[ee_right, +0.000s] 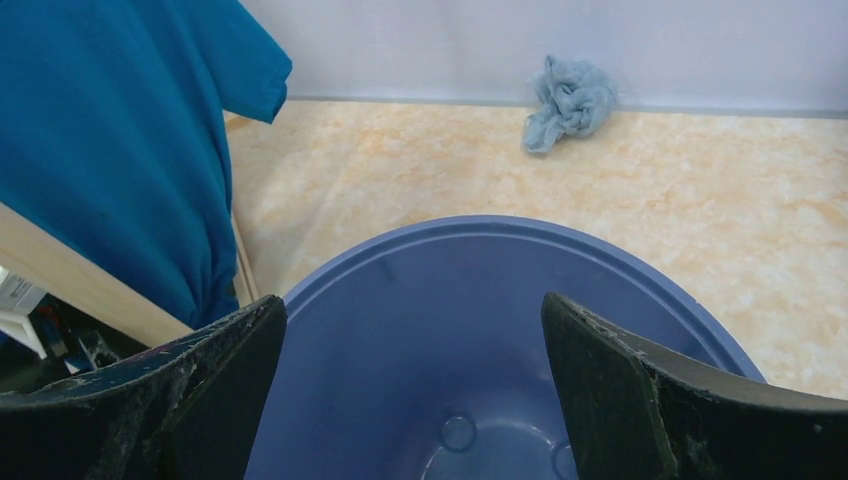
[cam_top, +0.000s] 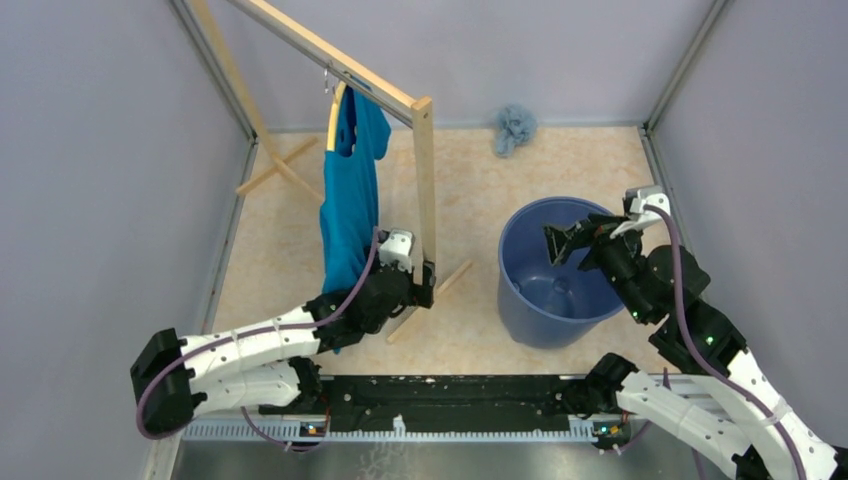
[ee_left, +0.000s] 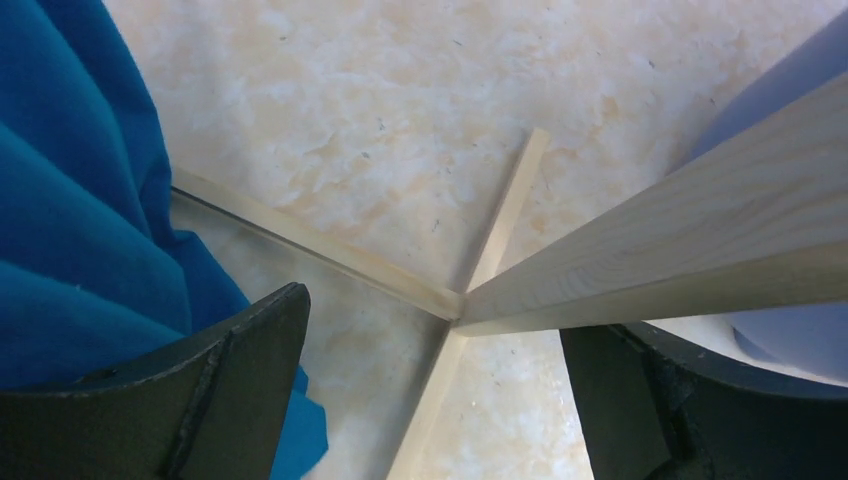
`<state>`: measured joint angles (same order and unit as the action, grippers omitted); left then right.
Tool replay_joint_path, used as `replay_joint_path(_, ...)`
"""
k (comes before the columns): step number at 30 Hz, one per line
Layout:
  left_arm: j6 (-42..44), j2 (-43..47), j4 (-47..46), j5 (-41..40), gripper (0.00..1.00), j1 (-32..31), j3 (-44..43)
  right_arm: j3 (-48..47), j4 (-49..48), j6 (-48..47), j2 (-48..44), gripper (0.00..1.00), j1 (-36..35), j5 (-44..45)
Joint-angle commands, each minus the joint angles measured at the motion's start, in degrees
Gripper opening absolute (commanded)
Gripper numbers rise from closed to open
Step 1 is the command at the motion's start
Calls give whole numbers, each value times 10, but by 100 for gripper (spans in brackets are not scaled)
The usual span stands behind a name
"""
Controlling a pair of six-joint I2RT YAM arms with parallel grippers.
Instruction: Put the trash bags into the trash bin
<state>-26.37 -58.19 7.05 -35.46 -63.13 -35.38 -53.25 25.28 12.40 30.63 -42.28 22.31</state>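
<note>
The trash bag (cam_top: pixel 514 127) lies crumpled, pale blue and filmy, on the floor by the back wall; it also shows in the right wrist view (ee_right: pixel 568 98). The round blue trash bin (cam_top: pixel 520 300) stands upright at the right, and the part of its inside that shows holds nothing (ee_right: pixel 480 228). My right gripper (cam_top: pixel 572 238) hovers over the bin's mouth, open and empty (ee_right: pixel 412 310). My left gripper (cam_top: pixel 427 283) is open and empty at the foot of the wooden rack post, its jaws wide apart on either side of the post's base (ee_left: pixel 430 320).
A teal T-shirt (cam_top: pixel 350 200) hangs on a hanger from the wooden rack (cam_top: pixel 425 170), close to my left wrist (ee_left: pixel 80 200). The rack's crossed feet (ee_left: pixel 500 230) lie on the floor. Grey walls enclose the marbled floor on three sides.
</note>
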Motion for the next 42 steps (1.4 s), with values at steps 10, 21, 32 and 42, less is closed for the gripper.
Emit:
replay_joint_path(10,32,-46,-100,95,98,169,-16,10,-16,10,14,99,-5,-15)
replay_joint_path(21,44,16,-49,377,98,200,-37,1,-6,0,17,99,-5,-6)
replay_joint_path(32,27,162,-1,719,99,198,-20,-6,-15,-23,21,99,-5,6)
replay_joint_path(42,72,74,-178,499,99,-16,40,-18,-6,-15,15,99,-5,2)
